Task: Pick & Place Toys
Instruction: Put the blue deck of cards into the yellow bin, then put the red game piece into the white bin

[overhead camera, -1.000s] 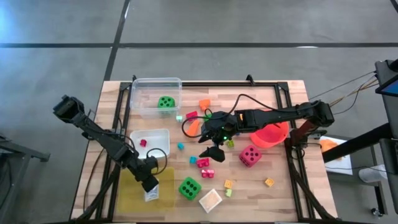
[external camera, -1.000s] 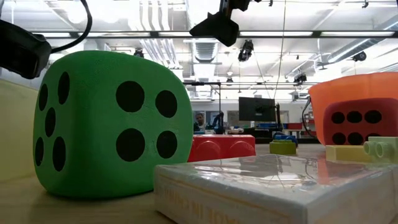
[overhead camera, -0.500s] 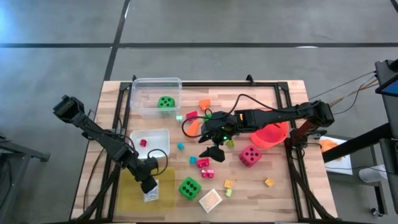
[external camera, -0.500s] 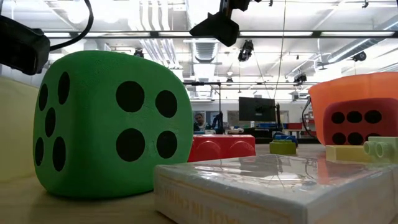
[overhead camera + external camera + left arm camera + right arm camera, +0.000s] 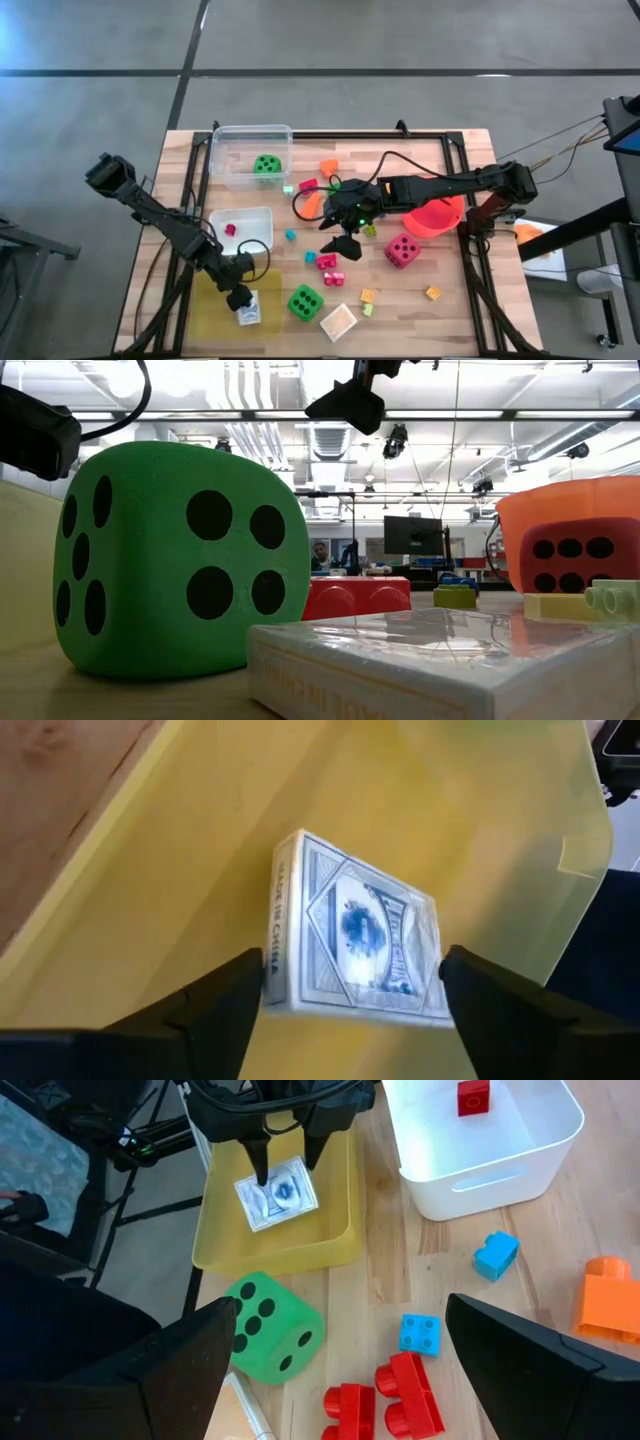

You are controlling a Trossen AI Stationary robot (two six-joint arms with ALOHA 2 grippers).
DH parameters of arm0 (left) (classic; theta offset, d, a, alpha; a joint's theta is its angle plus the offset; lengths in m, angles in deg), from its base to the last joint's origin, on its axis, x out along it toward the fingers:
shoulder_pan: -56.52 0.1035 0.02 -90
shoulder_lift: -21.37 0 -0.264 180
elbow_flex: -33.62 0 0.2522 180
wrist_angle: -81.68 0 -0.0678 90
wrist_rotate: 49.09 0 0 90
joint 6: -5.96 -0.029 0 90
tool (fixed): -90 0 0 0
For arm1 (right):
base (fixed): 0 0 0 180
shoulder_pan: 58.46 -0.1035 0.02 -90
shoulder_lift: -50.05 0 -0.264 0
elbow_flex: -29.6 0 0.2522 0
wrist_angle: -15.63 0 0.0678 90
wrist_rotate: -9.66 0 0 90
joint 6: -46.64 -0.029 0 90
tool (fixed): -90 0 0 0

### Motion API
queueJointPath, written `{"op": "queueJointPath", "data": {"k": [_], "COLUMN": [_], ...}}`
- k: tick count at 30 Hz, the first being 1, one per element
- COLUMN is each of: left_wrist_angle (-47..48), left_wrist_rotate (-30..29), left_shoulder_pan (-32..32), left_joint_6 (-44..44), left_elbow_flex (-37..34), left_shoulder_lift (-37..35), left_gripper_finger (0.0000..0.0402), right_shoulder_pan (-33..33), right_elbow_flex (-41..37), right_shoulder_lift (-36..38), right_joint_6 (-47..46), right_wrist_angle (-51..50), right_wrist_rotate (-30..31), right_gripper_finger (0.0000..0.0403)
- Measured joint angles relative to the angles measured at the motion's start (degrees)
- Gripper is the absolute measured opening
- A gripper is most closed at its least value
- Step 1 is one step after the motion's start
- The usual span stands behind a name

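Observation:
A blue-and-white card deck (image 5: 350, 940) lies flat on the floor of the yellow tub (image 5: 215, 305) at the near left. My left gripper (image 5: 243, 300) hangs over it, open, one finger on either side of the deck (image 5: 278, 1195) and apart from it. My right gripper (image 5: 340, 245) hovers open above the table's middle, with nothing between its fingers. Below and around it lie red blocks (image 5: 400, 1390), blue blocks (image 5: 495, 1252) and a green die (image 5: 305, 301). A pink die (image 5: 402, 250) sits further right.
A white tub (image 5: 255, 215) holds a red block (image 5: 229, 229). A clear tub (image 5: 225, 150) at the far left holds another green die (image 5: 266, 164). A red-orange bucket (image 5: 435, 215) lies on the right. A second card box (image 5: 338, 321) sits near the front edge.
My left gripper has opened over the yellow tub and let go of the card deck. The deck has shifted a little and now lies flat on the tub's floor. The right arm has kept still.

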Motion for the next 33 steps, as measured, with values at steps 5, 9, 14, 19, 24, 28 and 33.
{"op": "queueJointPath", "data": {"k": [5,9,14,19,24,28,33], "left_wrist_angle": [0.0,0.0,-0.1,0.5,2.4,4.8,8.4], "left_wrist_rotate": [0.0,0.0,1.0,3.0,3.1,1.7,0.4], "left_shoulder_pan": [0.0,0.0,0.5,2.0,3.7,4.8,6.7], "left_joint_6": [-0.1,-0.1,1.5,4.8,3.0,0.9,0.5], "left_elbow_flex": [0.0,0.0,0.0,0.7,4.6,8.3,10.3], "left_shoulder_lift": [0.0,0.0,0.0,-0.6,-1.9,-3.0,-4.1], "left_gripper_finger": [0.0317,0.0319,0.0319,0.0304,0.0263,0.0233,0.0204], "right_shoulder_pan": [0.0,0.0,0.0,-0.5,-0.9,-2.4,-5.7], "right_elbow_flex": [0.0,0.0,0.0,0.0,0.0,0.0,-0.3], "right_shoulder_lift": [0.0,0.0,0.0,0.1,0.1,0.1,-0.7], "right_joint_6": [0.0,0.0,0.5,5.0,6.4,9.0,13.8], "right_wrist_angle": [0.0,0.0,0.0,-4.2,-11.0,-15.7,-17.5], "right_wrist_rotate": [0.0,0.0,0.0,0.0,1.8,10.6,17.0], "right_gripper_finger": [0.0357,0.0357,0.0357,0.0357,0.0357,0.0357,0.0357]}}
